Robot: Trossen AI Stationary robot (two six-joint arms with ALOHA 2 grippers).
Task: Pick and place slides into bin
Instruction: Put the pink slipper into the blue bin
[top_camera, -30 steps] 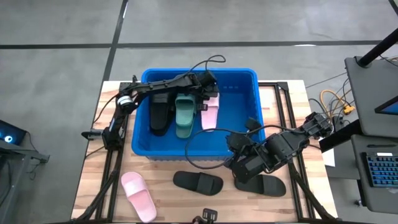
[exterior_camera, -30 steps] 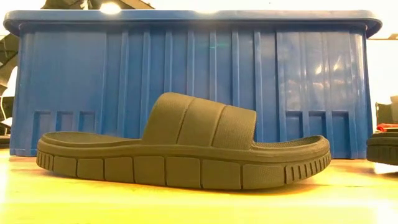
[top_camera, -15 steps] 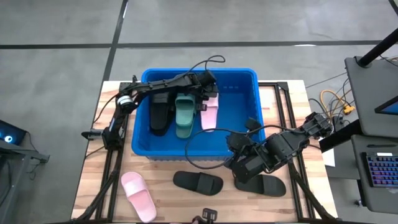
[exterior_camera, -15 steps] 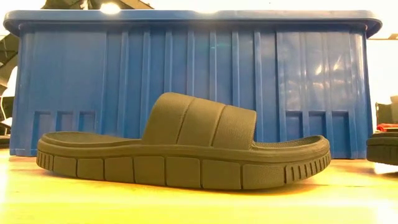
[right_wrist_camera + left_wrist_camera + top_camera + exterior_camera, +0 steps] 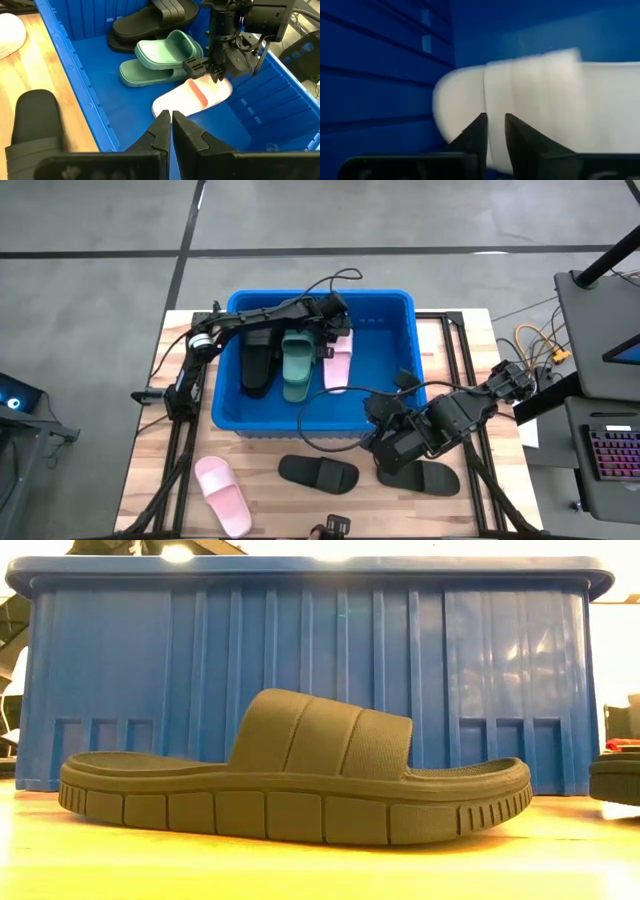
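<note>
- Left gripper (image 5: pixel 335 338) is down inside the bin (image 5: pixel 390 402), at the far end of a light pink slide (image 5: pixel 337 366) lying right way up on the bin floor; from the left wrist view its fingers (image 5: pixel 476 137) stand slightly parted with a narrow gap, the pink slide just ahead of them; whether they pinch it or have let go, cannot tell
- Right gripper (image 5: pixel 392 448) rests near the front of the table, beside the bin's front wall and over a black slide (image 5: pixel 428 476); fingers pressed together, holding nothing
- Already in the bin: a dark pair (image 5: pixel 256 363), green pair (image 5: pixel 296 366), pink slide side by side
- Left on the table (image 5: pixel 175 480): pink slide (image 5: pixel 222 494) at front left, black slide (image 5: pixel 318 473) at front centre, plus the one by the right gripper
- Judged step: release of the pink slide in the bin
- To do it well: part the fingers fully before lifting, so the sole does not drag up with them; rise straight up clear of the rim before swinging out; keep the cable off the bin's back wall
- Next pick, judged: front-left pink slide suits the left arm; grip across the strap
</note>
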